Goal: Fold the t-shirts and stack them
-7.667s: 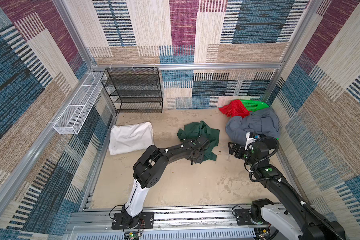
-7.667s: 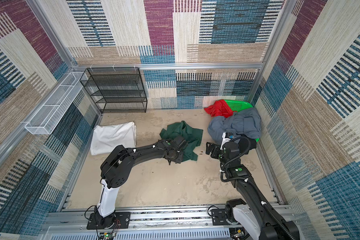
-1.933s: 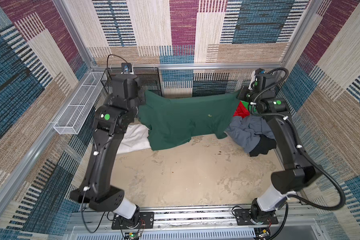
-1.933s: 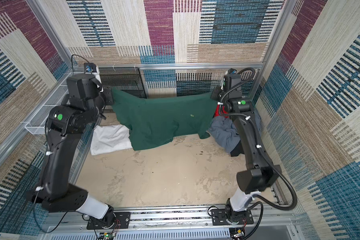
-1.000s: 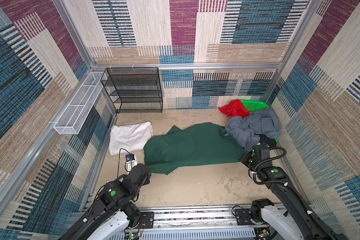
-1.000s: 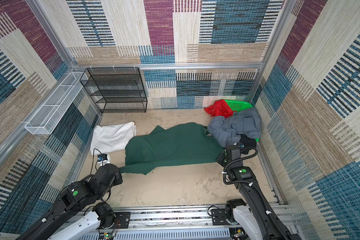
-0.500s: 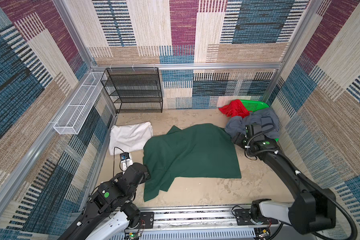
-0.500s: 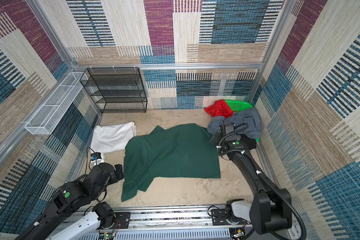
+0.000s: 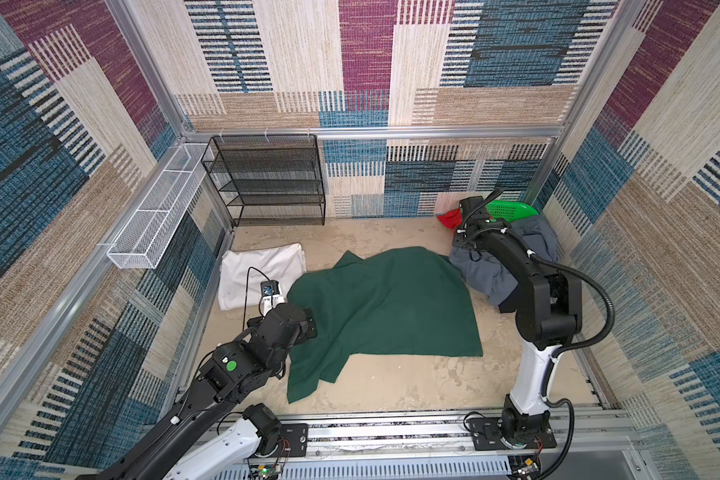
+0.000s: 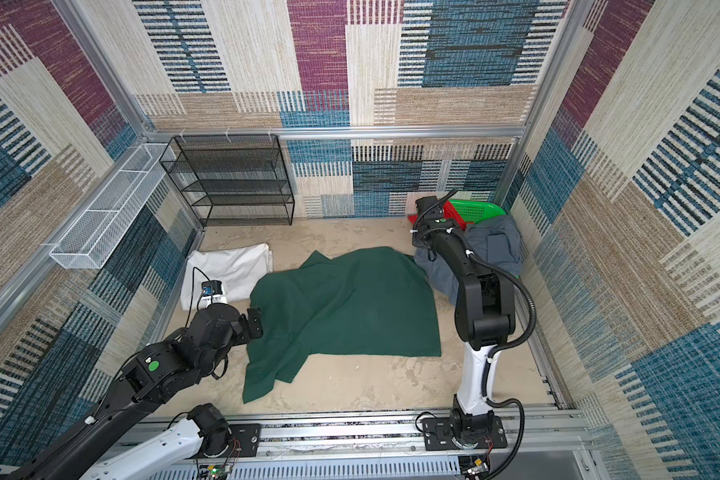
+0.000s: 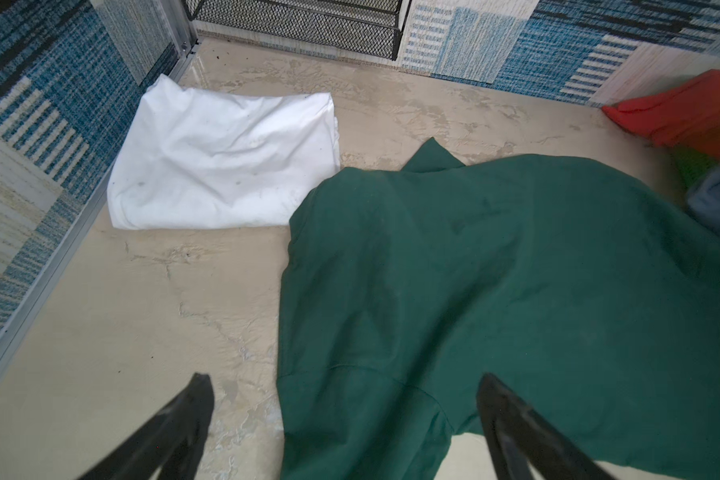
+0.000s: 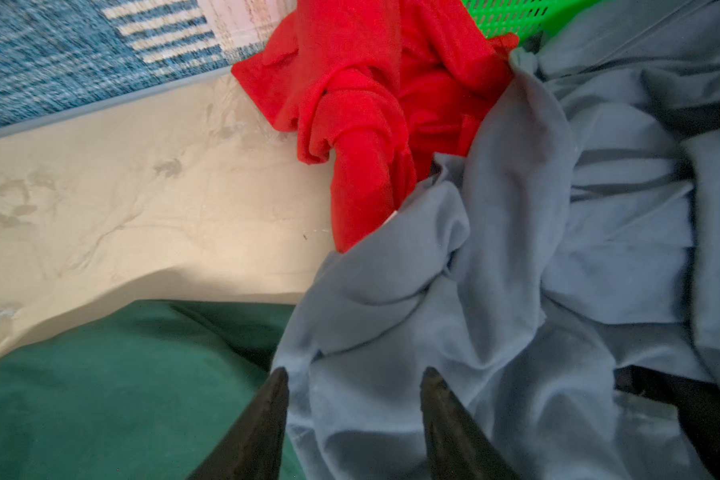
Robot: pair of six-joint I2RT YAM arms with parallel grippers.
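A dark green t-shirt (image 9: 383,307) (image 10: 341,307) lies spread on the floor, with one sleeve trailing toward the front. My left gripper (image 11: 344,384) (image 9: 310,326) hovers wide open at its left edge, holding nothing. A folded white t-shirt (image 9: 262,270) (image 11: 225,162) lies at the back left. At the back right, a grey-blue t-shirt (image 9: 472,272) (image 12: 558,249), a red one (image 12: 371,104) and a black one (image 12: 699,419) lie heaped. My right gripper (image 12: 355,372) (image 9: 465,245) points down at the grey-blue cloth with its jaws apart and nothing pinched.
A bright green plastic basket (image 9: 512,208) (image 12: 516,16) sits under the heap in the back right corner. A black mesh shelf (image 9: 267,183) stands against the back wall. A white wire basket (image 9: 159,216) hangs on the left wall. Patterned walls enclose the floor.
Both grippers let go of the dark green shirt, which now lies flat. The left gripper opened wide beside it. The right arm swung from the front right to above the heap.
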